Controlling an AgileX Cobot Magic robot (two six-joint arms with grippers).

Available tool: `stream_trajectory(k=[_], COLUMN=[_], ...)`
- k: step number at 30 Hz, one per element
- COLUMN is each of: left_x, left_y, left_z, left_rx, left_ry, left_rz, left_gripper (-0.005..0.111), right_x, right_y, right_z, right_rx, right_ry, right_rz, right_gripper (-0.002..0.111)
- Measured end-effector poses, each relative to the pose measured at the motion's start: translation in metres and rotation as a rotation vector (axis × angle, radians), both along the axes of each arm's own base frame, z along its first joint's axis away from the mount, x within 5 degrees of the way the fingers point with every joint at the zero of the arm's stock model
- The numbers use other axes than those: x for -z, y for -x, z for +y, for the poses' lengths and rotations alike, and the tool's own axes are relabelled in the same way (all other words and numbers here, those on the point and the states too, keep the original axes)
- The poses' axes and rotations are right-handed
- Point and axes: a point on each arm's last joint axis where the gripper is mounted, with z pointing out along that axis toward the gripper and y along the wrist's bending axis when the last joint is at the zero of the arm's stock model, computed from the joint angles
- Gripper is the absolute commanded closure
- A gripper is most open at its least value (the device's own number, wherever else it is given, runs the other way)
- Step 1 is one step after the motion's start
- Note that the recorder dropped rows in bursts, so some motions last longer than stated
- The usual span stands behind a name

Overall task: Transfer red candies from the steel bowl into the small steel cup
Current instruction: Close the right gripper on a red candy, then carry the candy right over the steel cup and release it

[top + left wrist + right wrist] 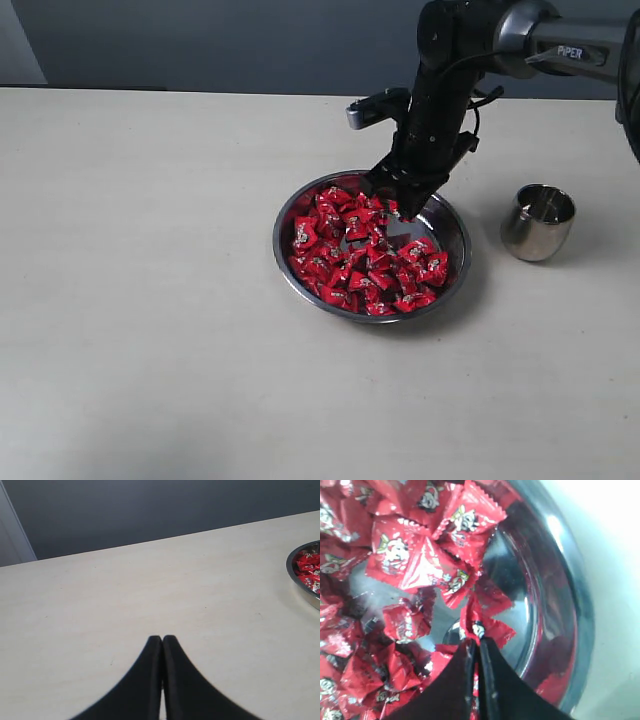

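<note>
Exterior view: right arm (440,110) overlaps the steel bowl (279,240)

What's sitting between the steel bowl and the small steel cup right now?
Nothing: only bare tabletop separates the steel bowl from the small steel cup, as the exterior view shows.

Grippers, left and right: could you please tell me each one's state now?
Left gripper: shut, holding nothing.
Right gripper: shut on a red candy inside the steel bowl.

The tabletop (150,330) is softly, evenly lit; glare is caught on the steel bowl (556,530), and the nearest red candies (365,680) are blurred.
</note>
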Motion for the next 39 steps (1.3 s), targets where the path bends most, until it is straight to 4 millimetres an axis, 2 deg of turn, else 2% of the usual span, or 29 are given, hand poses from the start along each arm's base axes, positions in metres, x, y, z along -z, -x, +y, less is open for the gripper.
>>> stream_trajectory(k=[10,14,17,21,25,29,39], left_x=[0.000,0.000,0.000,0.000,0.000,0.000,0.000], left_y=[0.000,0.000,0.000,0.000,0.000,0.000,0.000], left_z=[0.000,0.000,0.000,0.000,0.000,0.000,0.000], left_rx=[0.000,0.000,0.000,0.000,0.000,0.000,0.000], left_ry=[0.000,0.000,0.000,0.000,0.000,0.000,0.000], left_rz=[0.000,0.000,0.000,0.000,0.000,0.000,0.000], left_gripper=[0.106,0.106,0.106,0.106,0.106,0.106,0.106], right_x=[-0.073,-0.100,-0.111,-0.103,-0.082,-0.074,-0.060], right_y=[0.009,0.009,0.006,0.009,0.020,0.025,0.034], right_z=[-0.013,-0.035,-0.061,-0.098,-0.121,-0.127,-0.129], right_rx=[-0.016,0.053,0.139,0.242,0.290,0.306,0.302], right_ry=[0.023,0.012,0.010,0.030,0.062,0.073,0.092], right_rz=[-0.161,-0.219,-0.235,-0.192,-0.099,-0.060,-0.009], right_gripper=[0.106,0.106,0.106,0.106,0.106,0.106,0.106])
